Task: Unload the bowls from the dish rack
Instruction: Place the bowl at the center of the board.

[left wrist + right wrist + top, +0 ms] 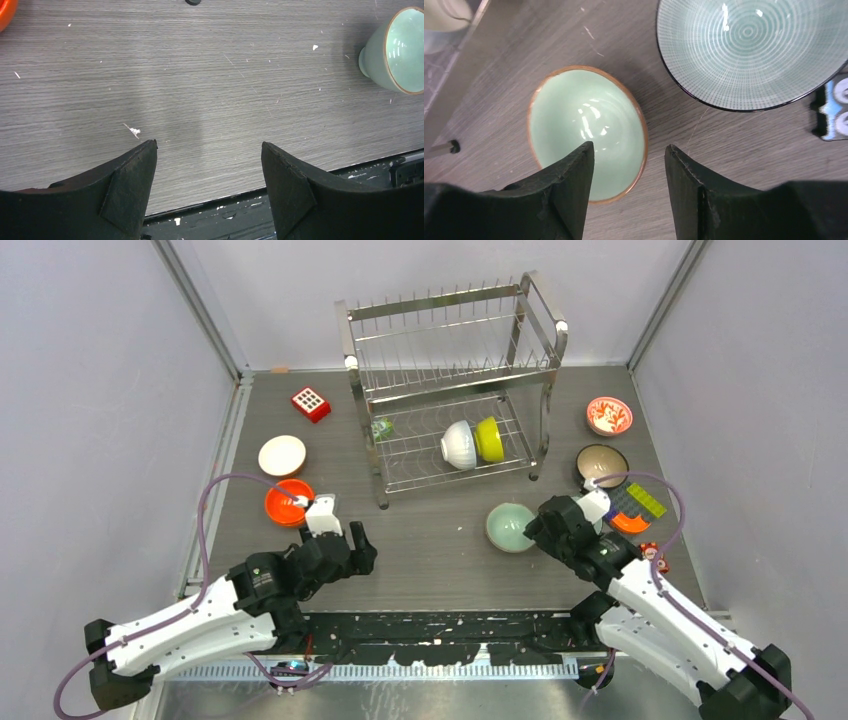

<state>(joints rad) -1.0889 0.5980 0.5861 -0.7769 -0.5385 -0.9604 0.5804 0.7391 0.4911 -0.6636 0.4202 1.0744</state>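
2 bowls (462, 445) in dish rack (350, 350), overhead only

Illumination is bright, even and diffuse, arriving from overhead. In the top view the table (440, 540) shows only short, soft shadows, the clearest one under the dish rack (450, 350), whose steel wires carry bright glints. The walls (90, 390) appear uniformly pale, without hot spots. The corner posts (200, 310) lean outward toward the frame corners, which indicates wide-angle perspective. The left wrist view renders the wood grain sharply; a faint, broad shadow crosses the centre of the surface. In the right wrist view the pale green bowl (589, 125) carries white reflections on its glaze, the striped bowl (749, 45) shows small highlights, and the upper left corner appears soft.
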